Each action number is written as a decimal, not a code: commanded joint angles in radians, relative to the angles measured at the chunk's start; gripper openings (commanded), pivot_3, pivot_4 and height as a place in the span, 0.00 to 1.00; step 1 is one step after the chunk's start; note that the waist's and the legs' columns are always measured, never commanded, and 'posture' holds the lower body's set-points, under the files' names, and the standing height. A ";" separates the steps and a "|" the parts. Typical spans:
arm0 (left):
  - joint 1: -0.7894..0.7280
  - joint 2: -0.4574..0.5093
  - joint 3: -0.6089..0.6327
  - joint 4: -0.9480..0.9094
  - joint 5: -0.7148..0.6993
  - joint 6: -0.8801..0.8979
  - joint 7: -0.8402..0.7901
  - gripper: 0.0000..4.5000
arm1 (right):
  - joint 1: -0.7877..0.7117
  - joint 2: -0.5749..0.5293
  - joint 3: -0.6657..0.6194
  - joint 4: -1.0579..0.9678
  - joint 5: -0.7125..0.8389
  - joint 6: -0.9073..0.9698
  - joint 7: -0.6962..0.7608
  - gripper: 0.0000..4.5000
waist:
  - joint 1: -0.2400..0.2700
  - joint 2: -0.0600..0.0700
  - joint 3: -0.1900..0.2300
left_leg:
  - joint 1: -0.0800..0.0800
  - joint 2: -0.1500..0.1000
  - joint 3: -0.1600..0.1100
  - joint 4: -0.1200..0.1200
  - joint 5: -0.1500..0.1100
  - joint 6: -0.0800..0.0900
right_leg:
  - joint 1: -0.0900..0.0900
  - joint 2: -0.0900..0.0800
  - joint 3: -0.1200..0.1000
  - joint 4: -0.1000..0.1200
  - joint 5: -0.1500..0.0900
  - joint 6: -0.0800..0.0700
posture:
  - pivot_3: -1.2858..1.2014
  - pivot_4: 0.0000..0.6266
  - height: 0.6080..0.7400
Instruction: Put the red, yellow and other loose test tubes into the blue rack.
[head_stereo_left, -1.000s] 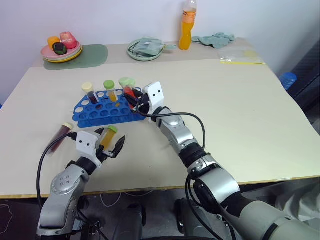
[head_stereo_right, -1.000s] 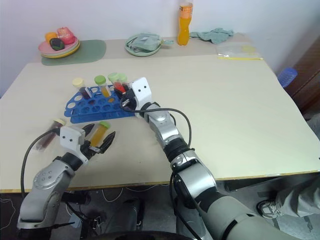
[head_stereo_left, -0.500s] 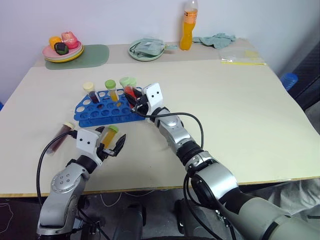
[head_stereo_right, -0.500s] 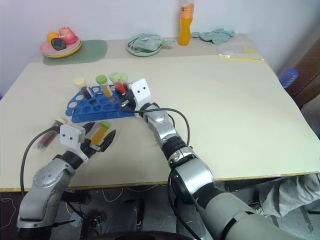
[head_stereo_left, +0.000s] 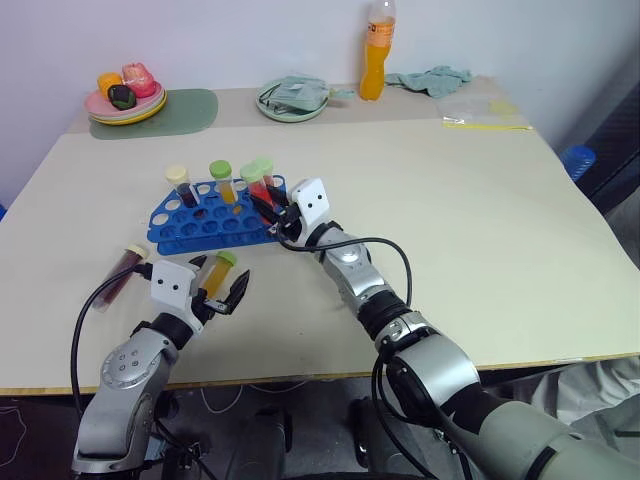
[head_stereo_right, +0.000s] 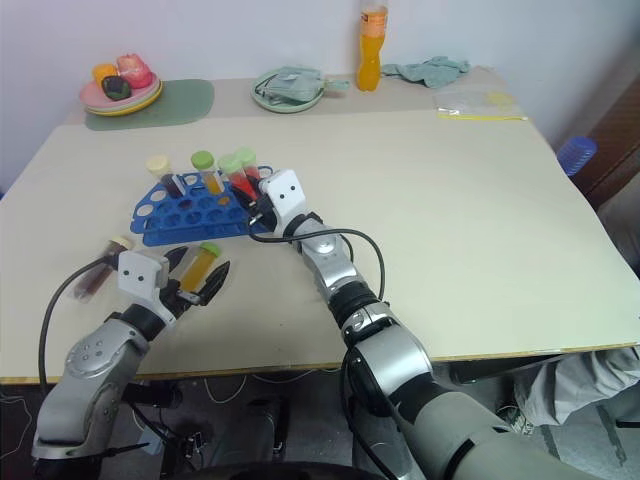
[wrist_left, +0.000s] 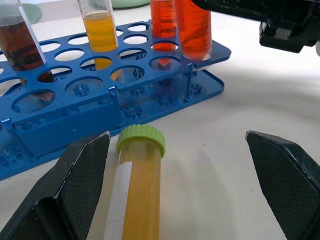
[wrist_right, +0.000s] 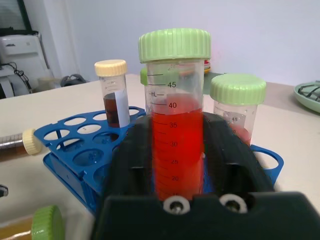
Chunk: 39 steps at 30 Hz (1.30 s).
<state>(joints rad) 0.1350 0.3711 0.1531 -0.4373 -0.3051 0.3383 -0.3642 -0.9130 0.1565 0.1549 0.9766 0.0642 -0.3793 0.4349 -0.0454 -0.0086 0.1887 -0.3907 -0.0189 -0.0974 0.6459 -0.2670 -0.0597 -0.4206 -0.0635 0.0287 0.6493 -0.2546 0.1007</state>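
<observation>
The blue rack (head_stereo_left: 200, 236) stands at the table's left of centre. It holds a dark tube with a cream cap (head_stereo_left: 178, 182), a yellow tube with a green cap (head_stereo_left: 220, 177) and two red tubes side by side. My right gripper (head_stereo_left: 272, 208) is at the rack's right end, its fingers (wrist_right: 132, 150) close against both sides of one red test tube (wrist_right: 177, 145) that stands upright in a hole. A yellow test tube (wrist_left: 137, 185) lies on the table between the spread fingers of my open left gripper (head_stereo_left: 221, 280). A maroon test tube (head_stereo_left: 122, 270) lies further left.
Along the far edge stand an orange drink bottle (head_stereo_left: 376, 50), a plate of fruit (head_stereo_left: 125, 100) on a green mat, a green dish with a cloth (head_stereo_left: 290, 100), a teal cloth (head_stereo_left: 430, 77) and a plastic bag (head_stereo_left: 485, 112). The table's right half is bare.
My right wrist has tipped a little at the rack's end, with the red tube still between its fingers. The left gripper and both lying tubes have kept still.
</observation>
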 joint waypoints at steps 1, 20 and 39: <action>-0.009 0.008 0.034 -0.062 -0.009 0.010 0.017 1.00 | 0.031 0.050 -0.004 -0.055 -0.005 -0.039 -0.014 0.81 | -0.001 0.000 0.000 | 0.000 0.000 0.000 0.000 0.000 0.000 | 0.000 0.000 0.000 0.000 0.000 0.000 | 0.52 0.24 1.00; -0.588 0.469 -0.005 -0.122 -0.338 1.276 0.126 1.00 | 0.339 -0.478 0.104 -0.968 0.081 0.608 0.465 0.99 | -0.027 -0.001 0.001 | 0.002 0.001 -0.005 -0.001 0.000 0.000 | 0.002 0.004 -0.002 0.002 -0.001 0.000 | 0.52 0.24 1.00; -0.885 0.592 -0.317 0.309 -0.812 1.276 0.378 1.00 | 0.398 -0.504 0.150 -1.107 0.098 0.649 0.507 0.99 | 0.004 -0.005 0.005 | 0.000 -0.002 -0.010 0.000 0.001 -0.001 | 0.001 0.000 -0.002 0.001 -0.004 0.000 | 0.52 0.24 1.00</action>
<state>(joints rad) -0.7213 0.9671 -0.1627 -0.1339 -1.0815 1.6062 -0.0162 -0.5173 -0.3563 0.3051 -0.0788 0.1445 0.2689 0.9492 -0.0419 -0.0131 0.1939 -0.3910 -0.0211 -0.1076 0.6462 -0.2657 -0.0608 -0.4196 -0.0632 0.0270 0.6503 -0.2583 0.1007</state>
